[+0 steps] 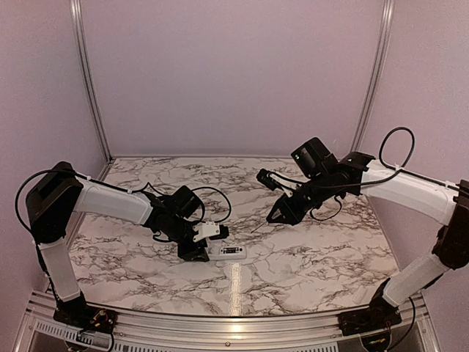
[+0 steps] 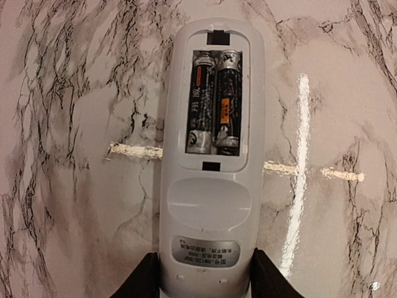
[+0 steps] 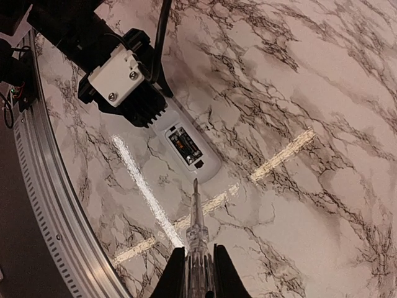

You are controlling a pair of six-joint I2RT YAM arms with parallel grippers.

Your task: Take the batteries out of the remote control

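The remote control [image 2: 211, 205] lies face down on the marble table [image 1: 308, 249], its back cover off. Two dark batteries [image 2: 214, 102] sit side by side in the open compartment. My left gripper [image 2: 205, 279] holds the remote's near end, a black finger pressed against each side. In the top view the left gripper [image 1: 204, 248] sits at the left end of the remote control [image 1: 233, 251]. My right gripper [image 3: 200, 264] is shut on a thin clear-handled tool [image 3: 197, 230]. Its tip hovers just short of the remote control [image 3: 189, 148], above the table.
The table's aluminium front rail [image 1: 234, 326] runs along the near edge. Purple walls enclose the back and sides. Strips of pale tape [image 2: 133, 150] cross the marble under the remote. The left arm's wrist [image 3: 118, 77] crowds the remote's left end.
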